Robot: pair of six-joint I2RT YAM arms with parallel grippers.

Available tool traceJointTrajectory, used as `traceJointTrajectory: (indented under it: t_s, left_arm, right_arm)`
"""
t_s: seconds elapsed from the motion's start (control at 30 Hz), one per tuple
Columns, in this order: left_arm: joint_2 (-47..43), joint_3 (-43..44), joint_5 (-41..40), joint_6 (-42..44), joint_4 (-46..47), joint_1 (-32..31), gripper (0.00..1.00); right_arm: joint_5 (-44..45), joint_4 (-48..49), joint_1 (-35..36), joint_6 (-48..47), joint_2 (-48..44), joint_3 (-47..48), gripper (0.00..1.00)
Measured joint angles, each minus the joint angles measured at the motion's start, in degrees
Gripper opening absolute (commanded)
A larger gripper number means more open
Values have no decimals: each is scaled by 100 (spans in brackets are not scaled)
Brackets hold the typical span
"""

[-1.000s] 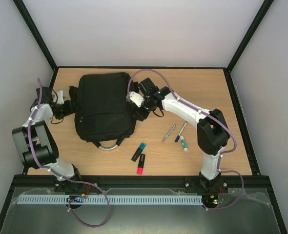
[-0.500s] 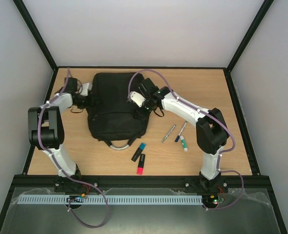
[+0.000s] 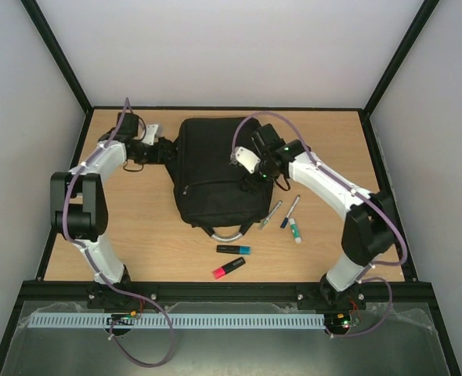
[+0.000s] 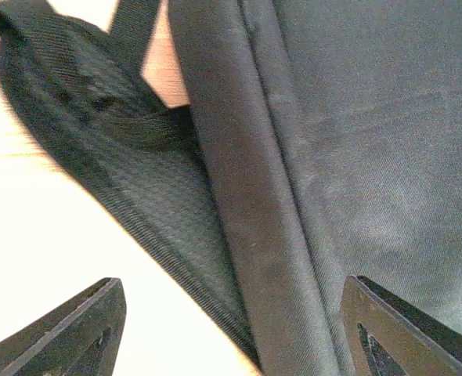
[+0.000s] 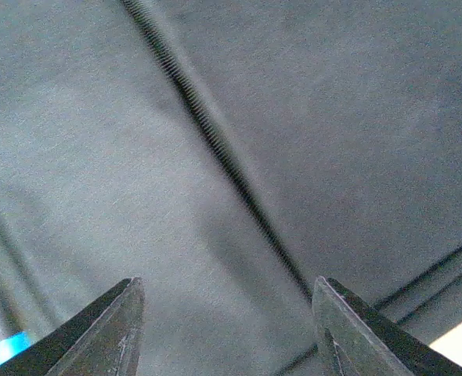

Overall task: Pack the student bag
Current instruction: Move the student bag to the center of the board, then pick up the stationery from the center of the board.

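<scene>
The student bag (image 3: 214, 168), a big black backpack, lies flat mid-table with its grey top handle (image 3: 228, 233) toward the near edge. My left gripper (image 3: 164, 148) is at the bag's left edge, open. In its wrist view the wide jaws (image 4: 231, 283) straddle the side seam (image 4: 247, 235) and a ribbed shoulder strap (image 4: 129, 164). My right gripper (image 3: 252, 177) presses on the bag's right side, open. Its jaws (image 5: 225, 282) stand over the fabric, and a zip line (image 5: 215, 141) runs between them.
A silver pen (image 3: 270, 214), a blue pen (image 3: 291, 211) and a green-capped marker (image 3: 294, 229) lie right of the bag. A black highlighter with a blue end (image 3: 234, 250) and a red one (image 3: 228, 268) lie in front of the handle.
The bag has slid well to the right with both grippers on it. The left arm has stretched after it. The two highlighters have been pushed and turned to lie nearly sideways.
</scene>
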Motion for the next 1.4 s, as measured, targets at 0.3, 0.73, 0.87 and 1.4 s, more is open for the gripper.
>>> traceJointTrajectory:
  t_s: [0.3,0.73,0.87,1.4]
  left_arm:
    - [-1506,-280,-199,1113,-498,59,75]
    - [-2151,-1113,-304,1377,-754,-48,80]
    - [-2354,-1246,-297,1314,-763,-48,82]
    - [-2507,-1486,-50,1067,-717,-44,82]
  right_arm:
    - [-188,-428,374,-1113,-1928,-1480,39]
    - [-680,-269,1049,-1338,-2085,-2691,34]
    - [-745,-142,1196,-1266,-2011,-3040,35]
    - [-474,748,1873,-859,-1532,-3515,44]
